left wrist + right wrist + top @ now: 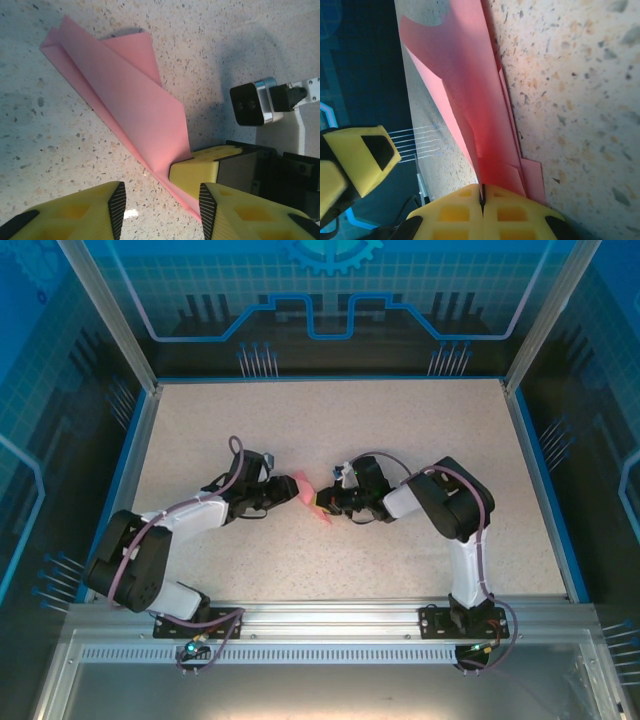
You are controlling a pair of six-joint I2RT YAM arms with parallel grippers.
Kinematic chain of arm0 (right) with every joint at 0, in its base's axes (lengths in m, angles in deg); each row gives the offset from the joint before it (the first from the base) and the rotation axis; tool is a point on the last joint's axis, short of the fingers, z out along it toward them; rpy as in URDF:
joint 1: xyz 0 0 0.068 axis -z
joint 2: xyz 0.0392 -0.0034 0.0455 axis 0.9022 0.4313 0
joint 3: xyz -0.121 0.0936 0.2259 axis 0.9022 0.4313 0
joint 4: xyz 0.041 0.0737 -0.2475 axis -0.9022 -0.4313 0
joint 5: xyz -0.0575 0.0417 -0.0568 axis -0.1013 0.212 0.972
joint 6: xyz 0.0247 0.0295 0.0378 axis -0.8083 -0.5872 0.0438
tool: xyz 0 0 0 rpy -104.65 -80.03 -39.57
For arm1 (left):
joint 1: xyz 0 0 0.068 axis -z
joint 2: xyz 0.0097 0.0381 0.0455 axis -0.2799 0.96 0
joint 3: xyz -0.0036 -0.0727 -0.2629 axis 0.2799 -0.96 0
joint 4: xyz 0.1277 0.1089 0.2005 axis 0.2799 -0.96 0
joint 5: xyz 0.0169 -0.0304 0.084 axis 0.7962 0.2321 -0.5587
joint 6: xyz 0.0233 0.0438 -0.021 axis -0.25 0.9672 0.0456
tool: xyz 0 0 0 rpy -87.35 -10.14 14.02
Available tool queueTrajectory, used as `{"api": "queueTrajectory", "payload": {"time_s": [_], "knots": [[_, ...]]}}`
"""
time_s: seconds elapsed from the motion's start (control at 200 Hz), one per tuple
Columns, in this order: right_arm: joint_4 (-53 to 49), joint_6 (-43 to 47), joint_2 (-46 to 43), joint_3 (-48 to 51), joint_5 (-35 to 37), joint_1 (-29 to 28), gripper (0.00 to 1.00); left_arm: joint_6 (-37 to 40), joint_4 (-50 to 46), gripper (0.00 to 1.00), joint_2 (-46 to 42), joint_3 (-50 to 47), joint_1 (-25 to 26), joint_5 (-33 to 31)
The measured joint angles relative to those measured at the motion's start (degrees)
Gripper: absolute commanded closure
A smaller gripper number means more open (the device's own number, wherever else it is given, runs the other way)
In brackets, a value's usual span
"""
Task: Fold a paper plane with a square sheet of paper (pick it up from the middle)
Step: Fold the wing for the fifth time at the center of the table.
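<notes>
The paper plane (130, 100) is a pink-red sheet folded into a narrow pointed shape with lengthwise creases. It lies tilted on the speckled table, one flap standing up. My right gripper (482, 194) is shut on the plane's (470, 90) side, and its yellow fingers (197, 172) pinch the lower edge. My left gripper (160, 205) stands open just in front of that pinch, with bare table between its pads and its right pad close beside the paper's edge. From above, both grippers (288, 490) (322, 502) meet at the paper (305, 488) mid-table.
The right wrist camera housing (252, 102) sits close beside the paper. Both fingers of the left gripper (360, 155) show at the left of the right wrist view. Blue rails and glass walls (330, 380) border the table, with free room all around the arms.
</notes>
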Motion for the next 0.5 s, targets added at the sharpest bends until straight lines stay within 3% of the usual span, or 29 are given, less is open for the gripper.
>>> {"api": "queueTrajectory", "payload": {"time_s": [0.495], "knots": [[1.3, -6.5, 0.4, 0.0, -0.7, 1.4, 1.0, 1.0, 6.3, 0.76, 7.9, 1.4, 1.8, 2.1]]}}
